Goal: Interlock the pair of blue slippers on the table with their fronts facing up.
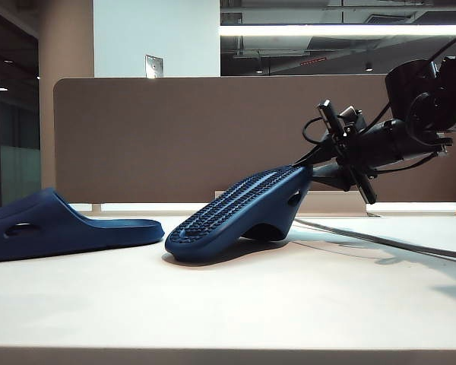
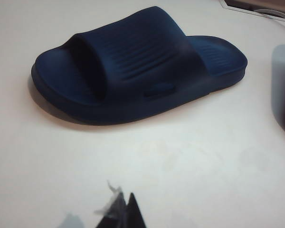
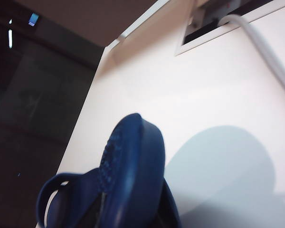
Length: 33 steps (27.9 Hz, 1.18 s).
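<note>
Exterior view: right gripper (image 1: 313,172) is pinching one slipper (image 1: 239,213) by its raised end — other end on the table (image 1: 228,304), studded sole up. Other slipper (image 2: 137,66) lies flat left of it. Left gripper (image 2: 121,213) — fingers pressed together, near that flat slipper.

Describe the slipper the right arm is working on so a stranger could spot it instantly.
Start at the cream table before the brown partition. Near its middle, the tilted navy slipper leans one end down, its other end raised at the right end effector. Unlike the flat slipper on the left, its studded sole faces the exterior camera.
</note>
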Available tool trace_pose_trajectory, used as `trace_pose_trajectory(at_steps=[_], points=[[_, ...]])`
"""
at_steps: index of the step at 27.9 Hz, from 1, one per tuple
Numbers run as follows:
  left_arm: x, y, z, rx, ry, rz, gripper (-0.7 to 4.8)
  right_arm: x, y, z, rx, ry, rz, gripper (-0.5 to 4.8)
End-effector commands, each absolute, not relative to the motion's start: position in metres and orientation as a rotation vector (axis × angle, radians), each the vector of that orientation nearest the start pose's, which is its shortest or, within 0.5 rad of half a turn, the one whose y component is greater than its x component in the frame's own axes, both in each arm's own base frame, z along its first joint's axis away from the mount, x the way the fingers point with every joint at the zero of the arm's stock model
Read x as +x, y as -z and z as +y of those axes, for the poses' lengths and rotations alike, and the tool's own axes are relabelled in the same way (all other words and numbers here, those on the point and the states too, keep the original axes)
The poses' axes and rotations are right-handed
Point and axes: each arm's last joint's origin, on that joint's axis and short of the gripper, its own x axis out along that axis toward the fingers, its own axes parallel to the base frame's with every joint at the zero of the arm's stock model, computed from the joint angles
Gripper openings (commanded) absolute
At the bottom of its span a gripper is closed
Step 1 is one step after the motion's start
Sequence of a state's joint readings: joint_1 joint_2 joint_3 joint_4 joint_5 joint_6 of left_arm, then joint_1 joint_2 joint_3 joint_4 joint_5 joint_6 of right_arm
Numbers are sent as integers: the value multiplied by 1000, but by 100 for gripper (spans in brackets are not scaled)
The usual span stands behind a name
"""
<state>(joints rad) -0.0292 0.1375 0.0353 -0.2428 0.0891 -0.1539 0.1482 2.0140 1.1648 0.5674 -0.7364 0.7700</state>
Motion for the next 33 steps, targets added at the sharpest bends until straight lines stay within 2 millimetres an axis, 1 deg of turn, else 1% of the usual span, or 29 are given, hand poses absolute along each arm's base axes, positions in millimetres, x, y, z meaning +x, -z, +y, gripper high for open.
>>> trace_pose_trajectory(at_steps=[1,2,3,6,10,13,16,19,28,31,33], points=[[99,-140,-6,-162,93,355,-2,418,-181,82,763,-831,564,21],[99,-140,-6,-162,93,355,-2,418,-183,82,755,-856,545,3],[99,-140,-6,-162,93,355,-2,418,-185,81,748,-875,529,-2],[99,-140,-6,-162,93,355,-2,418,-191,79,730,-932,491,-2],[99,-140,-6,-162,93,355,-2,417,-195,77,714,-969,475,-2],[99,-140,-6,-162,93,355,-2,416,-200,76,669,-1002,450,-2],[99,-140,-6,-162,93,355,-2,413,-208,76,603,-1042,408,-2],[99,-140,-6,-162,93,355,-2,408,-223,76,517,-1077,334,-2],[99,-140,-6,-162,93,355,-2,393,-263,74,319,-1106,161,-2],[99,-140,-6,-162,93,355,-2,386,-270,73,209,-1101,141,-2],[99,-140,-6,-162,93,355,-2,381,-271,72,122,-1081,145,-1]])
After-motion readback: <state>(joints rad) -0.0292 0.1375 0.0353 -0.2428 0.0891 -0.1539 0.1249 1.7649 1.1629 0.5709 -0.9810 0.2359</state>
